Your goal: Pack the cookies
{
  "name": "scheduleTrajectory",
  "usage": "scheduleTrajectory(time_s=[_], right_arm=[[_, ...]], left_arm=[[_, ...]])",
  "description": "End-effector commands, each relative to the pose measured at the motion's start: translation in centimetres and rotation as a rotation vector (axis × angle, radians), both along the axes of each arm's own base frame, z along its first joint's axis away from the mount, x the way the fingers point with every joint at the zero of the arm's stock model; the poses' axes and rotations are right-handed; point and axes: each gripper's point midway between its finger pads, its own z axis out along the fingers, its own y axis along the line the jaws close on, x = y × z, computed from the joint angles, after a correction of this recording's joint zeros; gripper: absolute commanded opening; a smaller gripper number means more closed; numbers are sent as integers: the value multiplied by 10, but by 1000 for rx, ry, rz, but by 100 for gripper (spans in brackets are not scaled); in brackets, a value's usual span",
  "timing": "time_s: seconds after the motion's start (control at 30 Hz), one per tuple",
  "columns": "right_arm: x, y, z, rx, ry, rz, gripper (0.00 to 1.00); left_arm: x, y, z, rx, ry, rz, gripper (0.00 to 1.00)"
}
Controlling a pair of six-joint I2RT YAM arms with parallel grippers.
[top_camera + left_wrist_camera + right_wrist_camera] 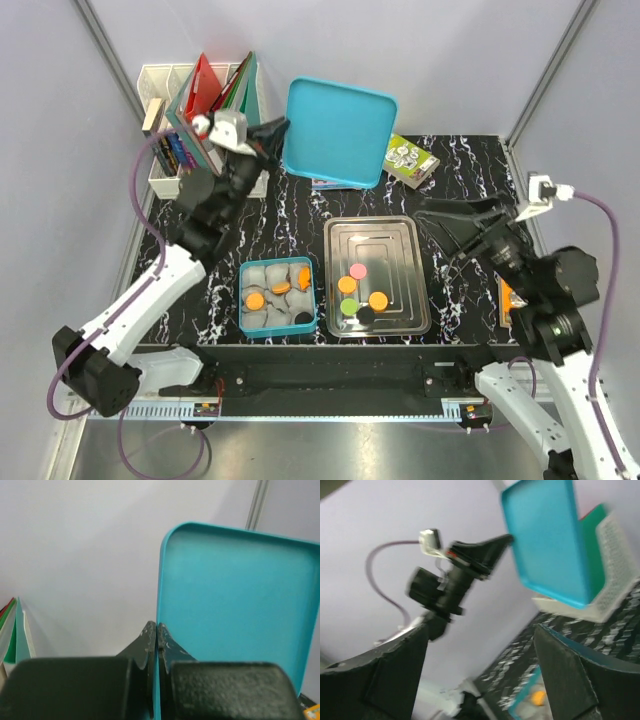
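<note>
Several cookies lie on the metal tray [400, 240]: a pink one [357, 270], a green one [347, 284], two orange ones [378, 300] and a black one [366, 314]. More orange cookies [254, 300] and a black one [300, 318] sit among grey paper cups in the teal box [243, 300]. My left gripper [283, 128] [157, 626] is shut on the left edge of the teal lid [340, 130] [235, 605], holding it tilted up at the back. My right gripper [440, 222] [481, 630] hovers open and empty to the right of the tray.
A white file rack [160, 75] with folders and books stands at the back left. A green packet [410, 160] lies at the back right, beside the lid. An orange item [505, 300] sits at the table's right edge under my right arm. Grey walls enclose the table.
</note>
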Motion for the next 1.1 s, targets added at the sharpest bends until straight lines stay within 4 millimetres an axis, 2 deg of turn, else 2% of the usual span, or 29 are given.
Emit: scheduleTrajectory(time_s=[0.0, 0.03, 0.1, 0.23, 0.33, 0.37, 0.43, 0.47, 0.5, 0.53, 0.57, 0.6, 0.63, 0.67, 0.7, 0.73, 0.8, 0.9, 1.03, 1.07], right_arm=[[53, -31, -86, -300, 165, -307, 100], [58, -29, -98, -324, 202, -304, 100], [64, -32, -113, -343, 222, -330, 100], [75, -40, -117, -386, 180, -396, 99], [79, -39, -121, -431, 163, -390, 83], [81, -40, -121, -430, 168, -403, 69], [83, -44, -125, -436, 186, -423, 58], [86, -49, -126, -434, 203, -454, 47], [87, -53, -123, -426, 211, -478, 38], [89, -57, -135, -451, 269, -497, 31], [93, -65, -138, -460, 305, -544, 26], [94, -68, -131, -465, 316, -561, 11], [96, -72, -146, -515, 384, -574, 5], [97, -74, -150, -536, 415, -583, 0], [98, -75, -142, -546, 421, -587, 0], [99, -77, -157, -603, 480, -584, 0], [101, -82, -159, -636, 496, -607, 0], [102, -90, -164, -686, 494, -639, 0], [95, -77, -156, -729, 414, -551, 0], [93, -78, -153, -740, 388, -544, 11]], left_arm=[[9, -8, -25, 92, 310, -42, 0], [9, -13, -14, 91, 302, -68, 0], [2, -21, -26, 132, 348, -128, 0], [-6, -29, -36, 119, 427, -212, 0], [-12, -37, -50, 101, 522, -297, 0], [-17, -42, -58, 104, 568, -341, 0], [-13, -42, -71, 58, 663, -363, 0], [-17, -43, -75, 46, 698, -400, 0], [-12, -39, -86, 26, 740, -394, 0], [-10, -38, -90, -19, 795, -393, 0], [-11, -36, -101, -26, 865, -388, 0], [-3, -34, -115, -34, 932, -375, 0], [-1, -34, -111, -49, 963, -381, 0], [-5, -34, -127, -40, 1056, -381, 0], [3, -36, -148, -31, 1138, -370, 0], [4, -38, -144, -22, 1153, -381, 0], [4, -41, -170, -11, 1274, -388, 0], [0, -54, -188, -20, 1367, -459, 0], [-4, -65, -201, -37, 1451, -552, 0], [-6, -68, -201, -43, 1465, -579, 0]])
